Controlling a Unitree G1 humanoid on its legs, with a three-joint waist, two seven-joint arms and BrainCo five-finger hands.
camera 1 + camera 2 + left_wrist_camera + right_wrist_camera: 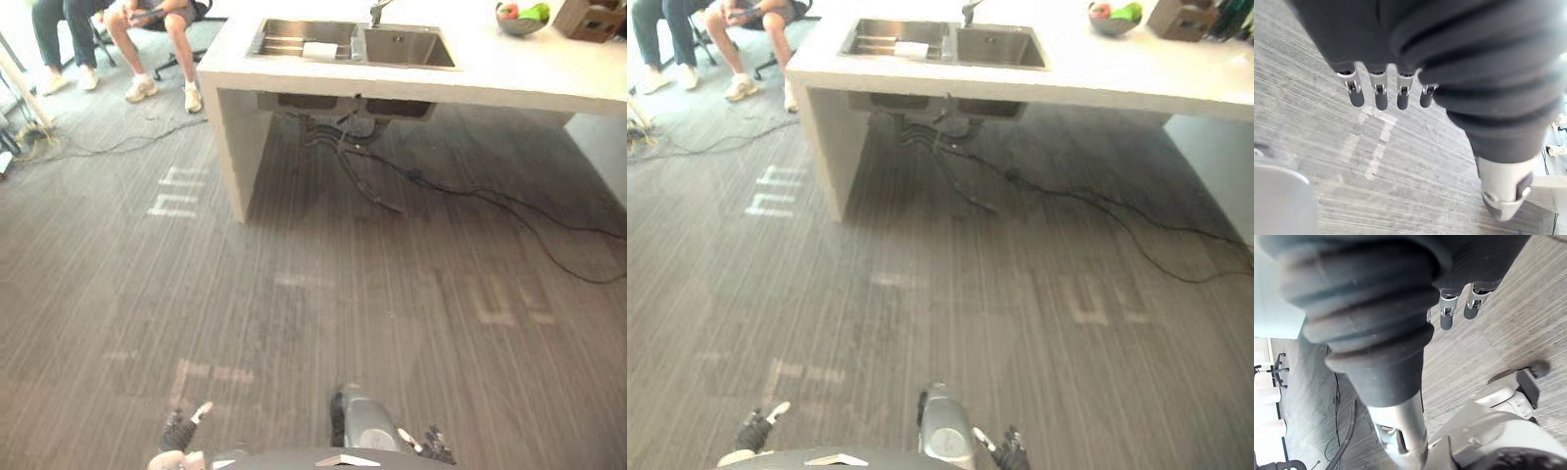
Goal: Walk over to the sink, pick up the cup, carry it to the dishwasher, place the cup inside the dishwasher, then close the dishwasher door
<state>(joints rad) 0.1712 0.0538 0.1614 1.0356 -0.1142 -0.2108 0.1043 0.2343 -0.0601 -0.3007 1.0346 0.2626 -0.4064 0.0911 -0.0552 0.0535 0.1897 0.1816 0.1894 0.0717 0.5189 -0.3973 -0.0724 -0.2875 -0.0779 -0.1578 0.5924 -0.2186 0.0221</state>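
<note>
At twelve o'clock, well ahead, stands the sink (402, 47), where the cup should be. I cannot pick a cup out from here. A pale blocky thing (319, 49) sits in the left basin against the divider, and whether it is the cup I cannot tell.

The step in hand looks like the first one, the walk to the sink, with nothing yet picked up. The next move calls for crossing the open floor (313, 323) straight toward twelve, stopping close to the counter (529, 76) and keeping clear of the cables (470, 196) trailing out from under it at one o'clock.

The left hand (179, 431) hangs at seven o'clock and the right hand (432, 446) at five. Both have relaxed, straight fingers and grasp nothing.

The sink is brushed steel with two square basins and a tap (377, 12) behind. The counter is a thick, pale, smooth slab on a block leg. At one o'clock on it are a round bowl (520, 20) of red and green fruit and a brown box (591, 18). The floor is grey, finely ribbed carpet with faded tape marks (176, 193). At eleven o'clock two people (147, 39) sit.
</note>
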